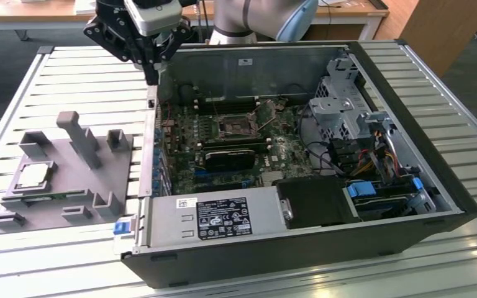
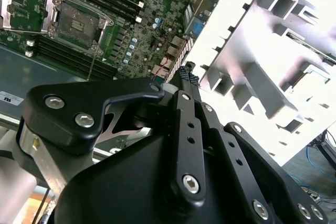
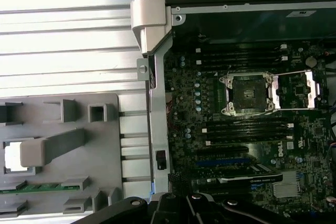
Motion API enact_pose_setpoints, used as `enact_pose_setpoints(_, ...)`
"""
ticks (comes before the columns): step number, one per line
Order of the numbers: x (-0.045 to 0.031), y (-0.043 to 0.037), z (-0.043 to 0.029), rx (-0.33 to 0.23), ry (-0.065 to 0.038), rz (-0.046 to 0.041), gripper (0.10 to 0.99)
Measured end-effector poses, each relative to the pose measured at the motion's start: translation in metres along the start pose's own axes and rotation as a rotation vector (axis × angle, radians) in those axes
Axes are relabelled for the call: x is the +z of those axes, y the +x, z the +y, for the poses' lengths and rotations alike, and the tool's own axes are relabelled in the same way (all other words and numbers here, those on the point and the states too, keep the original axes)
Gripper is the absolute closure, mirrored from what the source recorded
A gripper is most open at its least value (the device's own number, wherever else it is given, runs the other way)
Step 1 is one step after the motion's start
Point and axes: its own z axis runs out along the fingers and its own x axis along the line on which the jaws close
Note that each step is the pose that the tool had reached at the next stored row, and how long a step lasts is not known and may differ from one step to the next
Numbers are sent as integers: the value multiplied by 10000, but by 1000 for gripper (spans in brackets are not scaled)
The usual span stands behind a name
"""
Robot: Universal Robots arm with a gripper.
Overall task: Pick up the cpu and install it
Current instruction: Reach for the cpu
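The cpu point(image 1: 35, 175), a flat silver square, lies in a recess of the grey plastic holder point(image 1: 64, 186) at the exterior view's left, outside the computer case. In the first wrist view the cpu point(image 3: 12, 156) shows as a bright patch partly behind a tall holder post. My gripper point(image 1: 151, 77) hangs high over the case's left wall, far from the cpu, shut with nothing in it. Its fingertips point(image 2: 186, 73) meet in a point. The motherboard's socket point(image 1: 236, 126) point(image 3: 247, 94) point(image 2: 79, 24) stands open and bare, with its metal load plate point(image 3: 295, 88) flipped aside.
The open computer case point(image 1: 404, 124) lies on a slatted metal table point(image 1: 72, 68). Inside are a black card point(image 1: 230, 158), a power supply point(image 1: 213, 217), drive cages and cables point(image 1: 363, 149). Upright holder posts point(image 1: 79, 136) rise near the cpu.
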Motion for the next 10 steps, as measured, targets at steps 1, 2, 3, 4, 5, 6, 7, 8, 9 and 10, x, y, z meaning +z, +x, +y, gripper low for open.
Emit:
enact_pose_setpoints(1, 1, 2, 0, 0, 0, 0, 980)
enact_pose_setpoints(2, 2, 4, -1, 1, -2, -1, 980)
enact_pose_setpoints(3, 3, 5, -1, 1, -1, 0, 980)
enact_pose_setpoints(4, 5, 7, -1, 1, -2, 0, 980)
enact_pose_setpoints(5, 6, 9, -1, 1, -1, 1, 980)
enact_pose_setpoints(6, 7, 11, -1, 2, -1, 1, 980)
enact_pose_setpoints(7, 9, 14, -2, 2, -2, 1, 980)
enact_pose_setpoints(8, 10, 17, -2, 2, -2, 1, 980)
enact_pose_setpoints(9, 12, 18, -2, 1, -2, 1, 980)
enact_pose_setpoints(10, 12, 20, -2, 1, -1, 2, 980)
